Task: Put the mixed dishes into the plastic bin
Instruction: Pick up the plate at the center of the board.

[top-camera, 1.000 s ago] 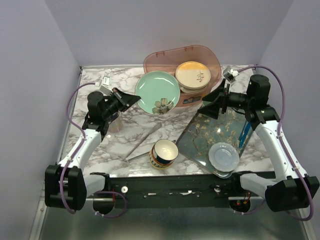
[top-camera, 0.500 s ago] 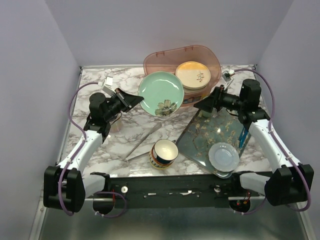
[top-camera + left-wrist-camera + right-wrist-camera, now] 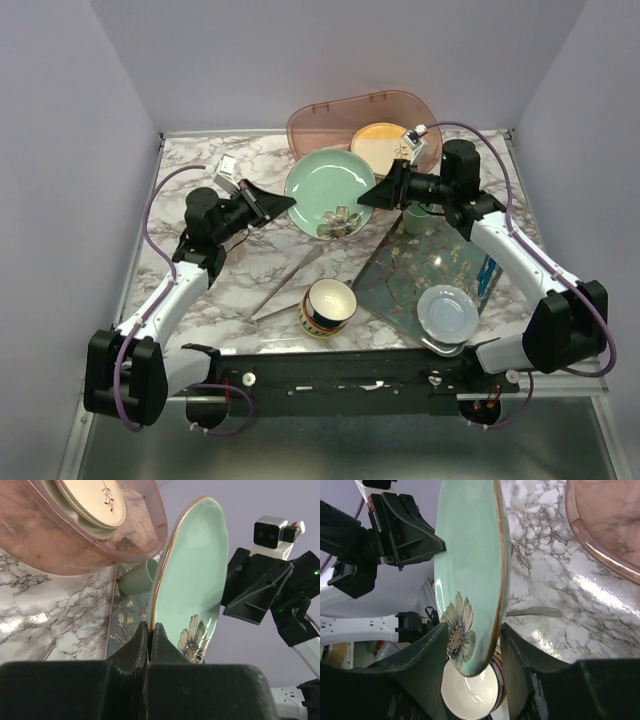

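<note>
The mint-green plate [image 3: 328,190] with a flower print hangs on edge above the table, in front of the pink plastic bin [image 3: 330,112]. My left gripper [image 3: 288,201] is shut on its left rim; the left wrist view shows the jaws [image 3: 149,631] pinching the gold edge of the plate [image 3: 192,575]. My right gripper [image 3: 363,197] is at the opposite rim. In the right wrist view its jaws [image 3: 472,645] straddle the plate's edge [image 3: 470,550], still apart, with a gap on the flower side. An orange-and-cream plate [image 3: 380,142] lies in the bin.
A navy-and-yellow bowl [image 3: 328,305] stands near the front centre, with metal tongs [image 3: 288,285] to its left. The floral tray [image 3: 405,265] at the right carries a pale dish [image 3: 447,312]. A green mug [image 3: 415,218] stands at the tray's far end.
My right arm swung left from over the tray to the plate's right rim, its jaws narrowing around the edge. My left gripper carried the plate slightly right.
</note>
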Controlling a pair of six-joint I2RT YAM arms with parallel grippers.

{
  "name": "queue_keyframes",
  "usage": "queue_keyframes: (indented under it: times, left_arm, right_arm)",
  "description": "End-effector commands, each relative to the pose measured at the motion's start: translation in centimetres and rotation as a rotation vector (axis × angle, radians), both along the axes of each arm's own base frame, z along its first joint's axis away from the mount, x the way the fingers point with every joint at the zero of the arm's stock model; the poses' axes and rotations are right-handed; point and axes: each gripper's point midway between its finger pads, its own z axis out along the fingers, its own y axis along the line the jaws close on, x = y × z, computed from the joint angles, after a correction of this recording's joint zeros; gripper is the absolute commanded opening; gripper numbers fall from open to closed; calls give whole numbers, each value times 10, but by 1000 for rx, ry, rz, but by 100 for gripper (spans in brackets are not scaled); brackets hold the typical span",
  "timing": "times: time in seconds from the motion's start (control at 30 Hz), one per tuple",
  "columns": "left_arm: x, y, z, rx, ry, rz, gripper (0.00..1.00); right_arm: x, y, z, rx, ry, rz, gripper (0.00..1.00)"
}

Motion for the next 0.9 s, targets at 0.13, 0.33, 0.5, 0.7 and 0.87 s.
queue_keyframes:
  times: [0.13, 0.33, 0.5, 0.7, 0.87]
  left_arm:
    - [-7, -6, 50, -75, -161, -34, 0]
    - [-11, -9, 55, -84, -187, -70, 18]
    - [-9, 9, 65, -29, -241, -25, 78]
    - [4, 67, 56, 28, -228, 198, 99]
    - [8, 105, 36, 21, -177, 321, 99]
  right_arm:
    - [15, 11, 13, 19, -4, -21, 19]
    - [19, 9, 30, 31, -42, -41, 1]
    - [35, -8, 51, 58, -53, -103, 1]
    - [80, -45, 70, 41, -94, -268, 0]
    - [131, -80, 81, -28, -146, -439, 1]
